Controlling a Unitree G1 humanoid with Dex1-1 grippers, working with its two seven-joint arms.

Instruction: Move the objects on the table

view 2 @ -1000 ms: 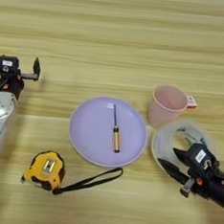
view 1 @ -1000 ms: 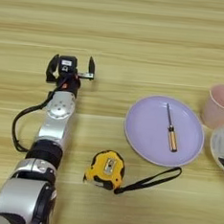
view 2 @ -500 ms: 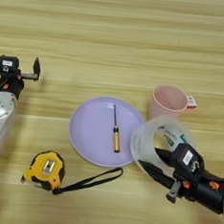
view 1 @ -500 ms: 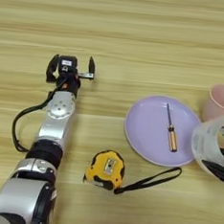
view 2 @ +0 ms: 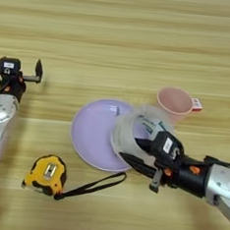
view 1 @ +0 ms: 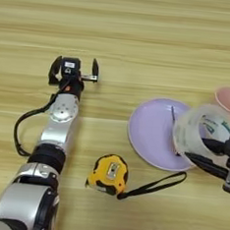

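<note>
No legible text, small white label on the right tool (view 2: 142, 154) (print too small to read)

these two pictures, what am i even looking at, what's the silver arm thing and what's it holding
Both pictures come from one stereo camera on a humanoid robot's head, looking down at a wooden table; they show the same scene from its left and right eye.

The silver limb is the robot's left arm, held still above the table with its left gripper open and empty. The right gripper is shut on a wide roll of clear tape, holding it over the right part of a lavender plate. The roll partly hides a small screwdriver lying on that plate.

A pink cup stands beyond the plate. A yellow tape measure lies nearer the robot.
</note>
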